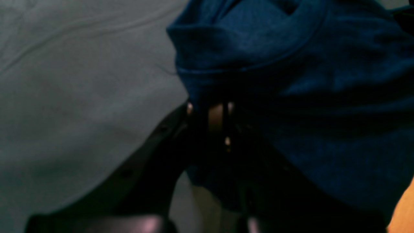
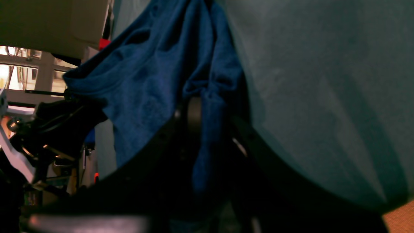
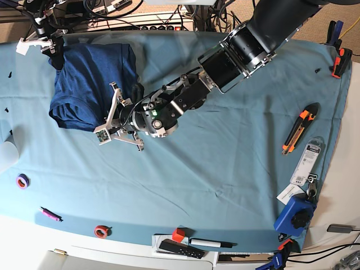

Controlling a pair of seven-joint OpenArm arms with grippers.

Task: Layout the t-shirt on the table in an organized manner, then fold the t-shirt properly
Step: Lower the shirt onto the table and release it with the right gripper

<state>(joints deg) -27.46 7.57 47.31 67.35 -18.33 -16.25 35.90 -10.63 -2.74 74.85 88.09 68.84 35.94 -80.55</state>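
t-shirt (image 3: 90, 84): navy, bunched, wrinkled | held by both grippers

The table (image 3: 225, 169), draped in light teal cloth, carried the t-shirt (image 3: 90, 84) bunched near its far corner. A utility knife (image 3: 300, 128) and a packaged item (image 3: 306, 163) lay toward the opposite side. Along the near edge lay two tape rolls (image 3: 22, 181), a pink marker (image 3: 49, 214), a black pen (image 3: 211, 243) and a dark remote-like bar (image 3: 180, 248).
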